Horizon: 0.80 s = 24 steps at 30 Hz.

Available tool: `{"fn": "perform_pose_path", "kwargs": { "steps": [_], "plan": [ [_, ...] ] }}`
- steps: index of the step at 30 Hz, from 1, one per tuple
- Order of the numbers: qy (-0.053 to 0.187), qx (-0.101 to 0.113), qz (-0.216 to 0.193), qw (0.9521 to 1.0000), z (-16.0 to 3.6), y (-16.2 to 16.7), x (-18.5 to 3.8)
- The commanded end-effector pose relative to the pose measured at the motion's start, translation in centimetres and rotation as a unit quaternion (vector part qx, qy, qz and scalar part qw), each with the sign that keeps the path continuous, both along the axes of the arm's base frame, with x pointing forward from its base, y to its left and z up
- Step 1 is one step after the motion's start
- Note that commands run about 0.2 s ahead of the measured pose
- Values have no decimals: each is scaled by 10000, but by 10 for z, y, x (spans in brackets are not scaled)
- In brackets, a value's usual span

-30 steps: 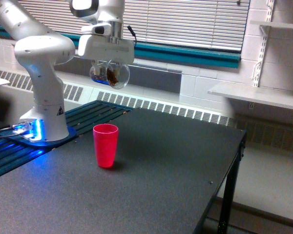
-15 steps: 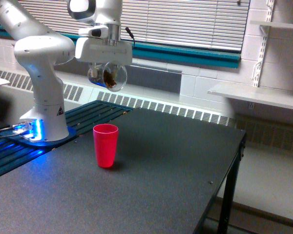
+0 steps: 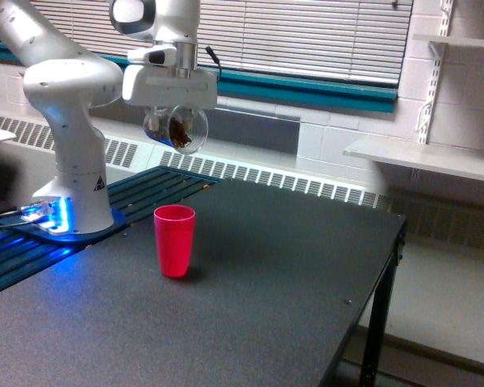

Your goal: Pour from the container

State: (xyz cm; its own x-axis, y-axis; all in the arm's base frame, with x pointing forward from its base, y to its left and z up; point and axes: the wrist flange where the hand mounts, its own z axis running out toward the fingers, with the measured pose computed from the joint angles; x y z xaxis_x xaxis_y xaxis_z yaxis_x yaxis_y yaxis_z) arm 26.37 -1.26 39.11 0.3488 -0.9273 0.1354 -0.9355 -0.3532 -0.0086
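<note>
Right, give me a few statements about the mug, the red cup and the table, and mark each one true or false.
1. The gripper holds the glass mug in the air. True.
2. The mug is empty. False: brown stuff shows inside it.
3. The red cup stands upright on the black table. True.
4. The red cup lies tipped over. False: it stands upright, open end up.
5. The mug rests on the table. False: it hangs well above the table.

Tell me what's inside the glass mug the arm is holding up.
The glass mug, held in the hand above the table, shows a brown clump through its clear wall. The hand covers its top edge, so how full it is can't be seen.
</note>
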Motion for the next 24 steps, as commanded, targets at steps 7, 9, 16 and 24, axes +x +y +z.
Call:
{"fn": "perform_pose_path", "kwargs": {
  "steps": [7, 9, 16, 24],
  "plan": [
    [205, 158, 67, 9996, -18, -8, -4],
    [221, 172, 63, 9996, -19, -10, -4],
    [278, 223, 58, 9993, -23, -14, -3],
    [329, 310, 71, 9990, -26, -14, -3]
  ]
}}
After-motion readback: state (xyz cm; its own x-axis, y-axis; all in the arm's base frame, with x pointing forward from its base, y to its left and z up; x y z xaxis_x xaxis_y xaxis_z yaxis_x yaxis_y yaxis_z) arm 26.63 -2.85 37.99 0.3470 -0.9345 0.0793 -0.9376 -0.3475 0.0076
